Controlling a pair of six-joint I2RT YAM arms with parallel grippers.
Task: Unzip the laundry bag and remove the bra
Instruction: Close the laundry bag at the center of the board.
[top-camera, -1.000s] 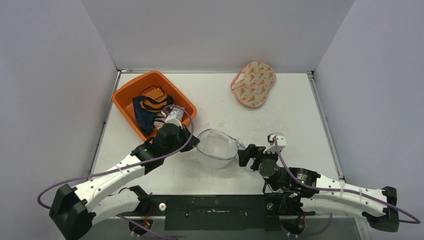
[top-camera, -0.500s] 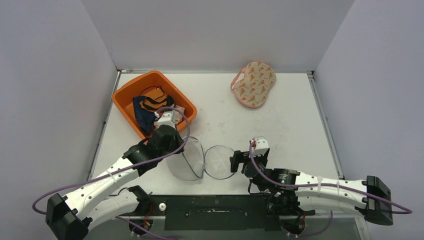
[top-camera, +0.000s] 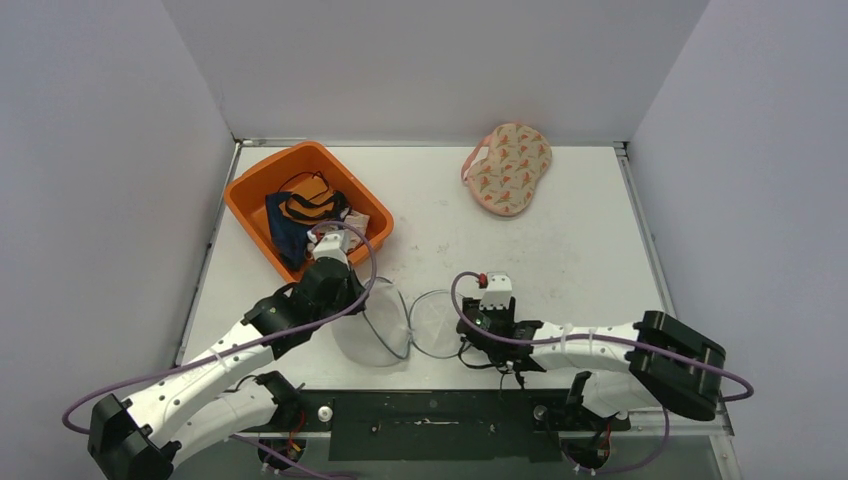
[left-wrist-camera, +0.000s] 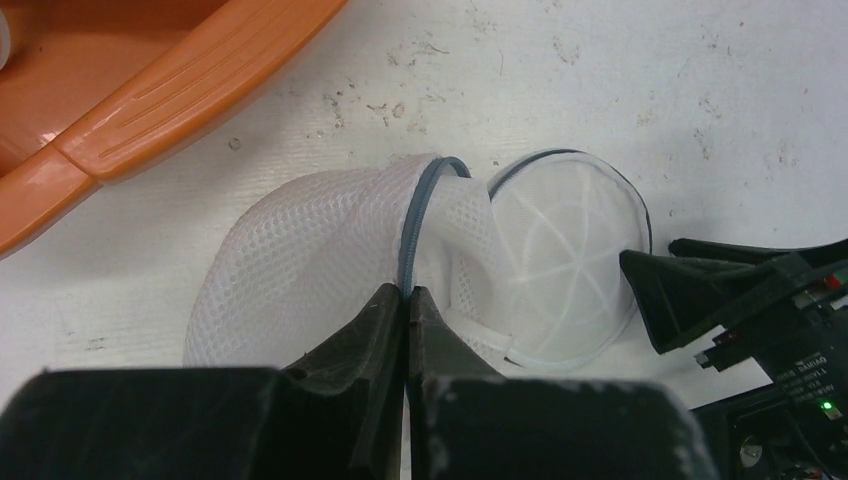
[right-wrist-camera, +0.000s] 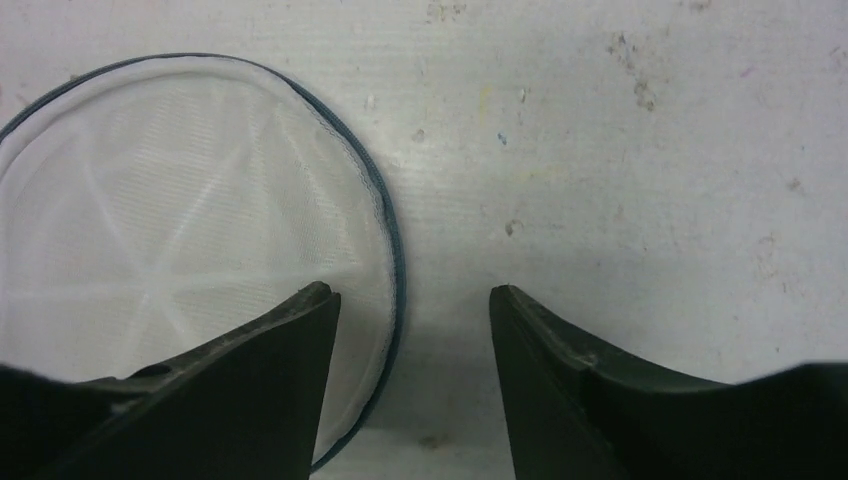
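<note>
- There is one white table (top-camera: 590, 250). It fills the middle of the top view, and everything sits on it.
- There are two arms. The left arm (top-camera: 215, 355) comes in from the lower left. The right arm (top-camera: 600, 345) comes in from the lower right. They meet at the bag, so each can work on one side of it.
- One orange tub (top-camera: 250, 190) sits in the upper left of the top view. It has a small pile of clothes (top-camera: 300, 215) in it, too tangled to count.
- One mesh laundry bag (top-camera: 400, 325) lies low in the middle, between the two arms. It is open like a shell, with two round halves side by side. I think the zip is already undone.
- One bra (top-camera: 507, 168), peach with little orange marks, lies at the upper middle of the top view. It is out of the bag and well away from it, so that job looks done.
- The left gripper (left-wrist-camera: 407, 292) has its jaws pressed together, pinching the grey zip edge (left-wrist-camera: 412, 215). This lifts that half of the bag.
- The right gripper (right-wrist-camera: 410, 295) has its jaws spread, with the rim of the bag's flat half between them. One finger hangs over the flat half of the bag and the other over bare table.
</note>
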